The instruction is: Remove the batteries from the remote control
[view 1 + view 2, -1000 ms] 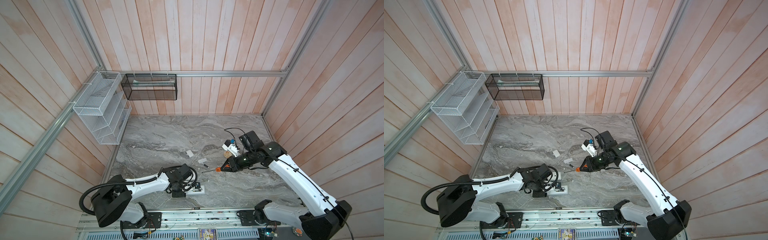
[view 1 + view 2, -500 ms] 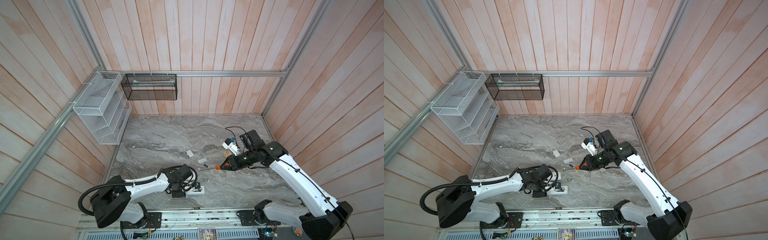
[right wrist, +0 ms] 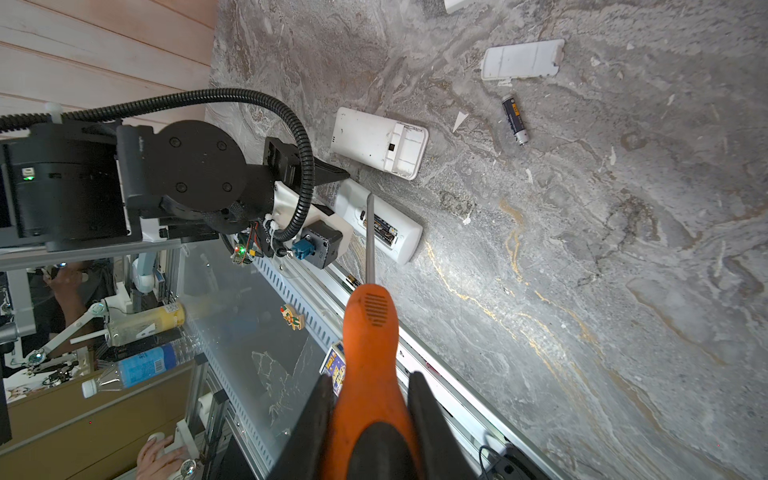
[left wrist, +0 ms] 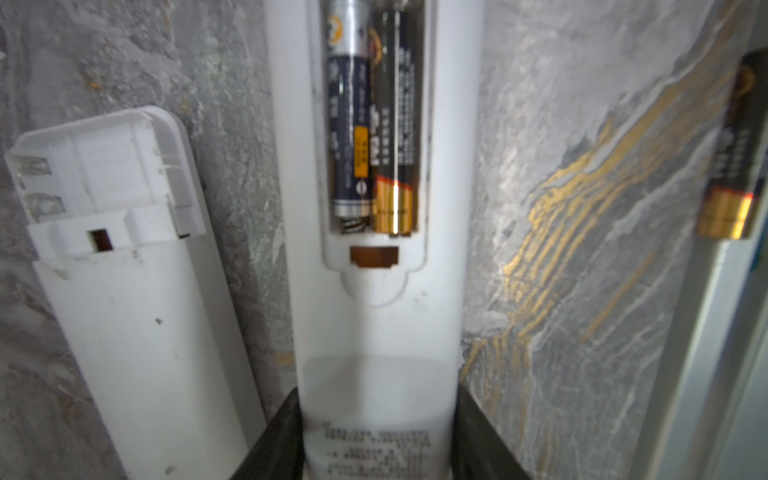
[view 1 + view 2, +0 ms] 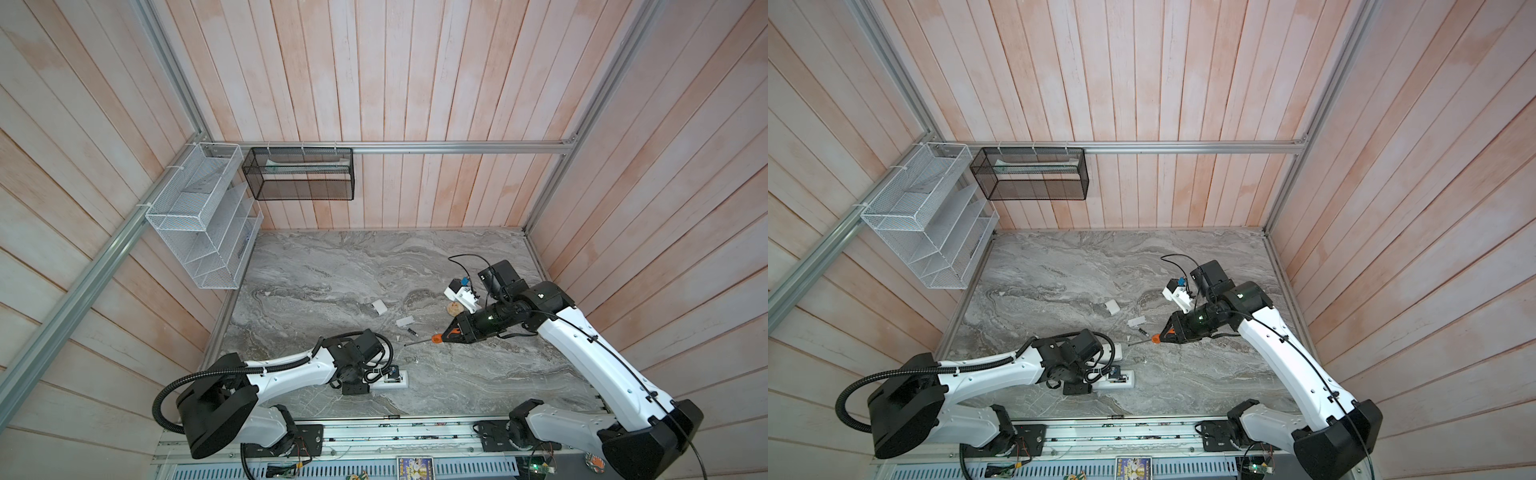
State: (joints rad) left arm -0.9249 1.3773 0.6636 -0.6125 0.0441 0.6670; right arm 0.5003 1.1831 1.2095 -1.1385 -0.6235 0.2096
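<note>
My left gripper (image 4: 376, 449) is shut on the end of a white remote control (image 4: 374, 311) lying near the table's front edge (image 5: 397, 380). Its compartment is uncovered, with two batteries (image 4: 351, 124) side by side inside. A third battery (image 3: 514, 119) lies loose on the table (image 5: 411, 331). Another battery (image 4: 735, 166) lies by the front rail. My right gripper (image 3: 370, 415) is shut on the orange-handled screwdriver (image 3: 370, 332), right of the remote in both top views (image 5: 436, 338). Its tip points left and stays apart from the remote.
A second white remote (image 3: 378, 143) with an empty compartment lies beside the held one. Two white covers (image 5: 379, 306) (image 5: 404, 321) lie mid-table. A round tan object (image 5: 454, 308) sits under the right arm. Wire baskets (image 5: 199, 216) (image 5: 299, 174) hang on the back-left walls.
</note>
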